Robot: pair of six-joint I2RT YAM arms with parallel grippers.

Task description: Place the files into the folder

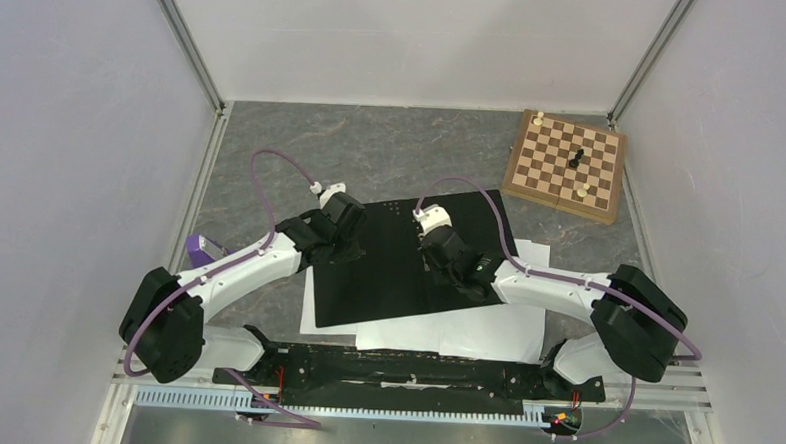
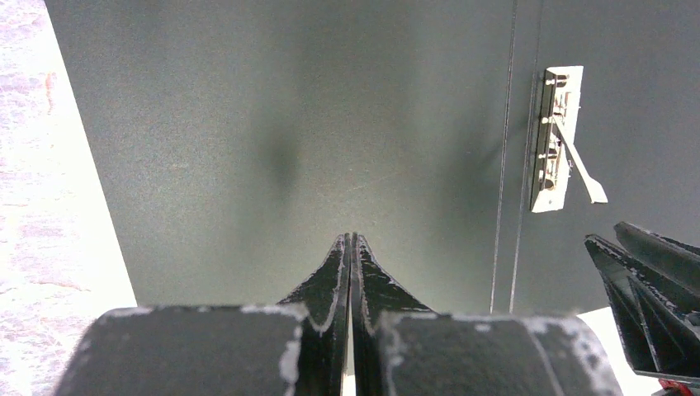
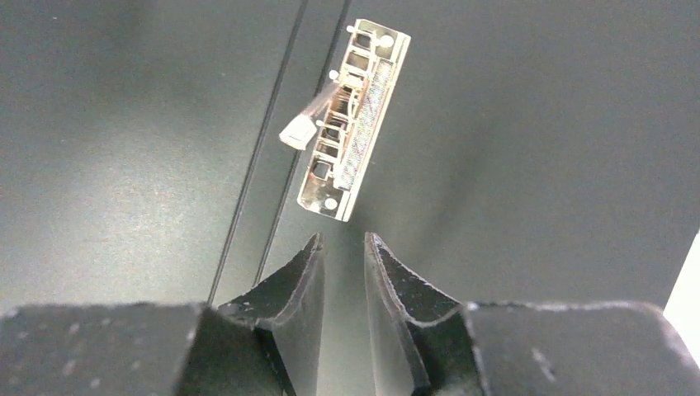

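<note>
The folder point(image 1: 386, 282) lies open on the table with its black inner faces up. Its metal clip point(image 3: 355, 115) sits by the spine, and it also shows in the left wrist view point(image 2: 555, 140). The files point(image 1: 464, 335), white sheets, lie under the folder and stick out at its near and right edges. My left gripper point(image 2: 352, 238) is shut over the folder's left half point(image 1: 351, 238), with nothing seen between its jaws. My right gripper point(image 3: 342, 239) stands slightly open and empty just short of the clip point(image 1: 428, 242). Both of the right gripper's fingers point(image 2: 644, 289) show in the left wrist view.
A wooden chessboard point(image 1: 565, 164) with a few pieces stands at the back right. A small purple and white object point(image 1: 203, 249) lies by the left arm. Pale walls close in the table on three sides.
</note>
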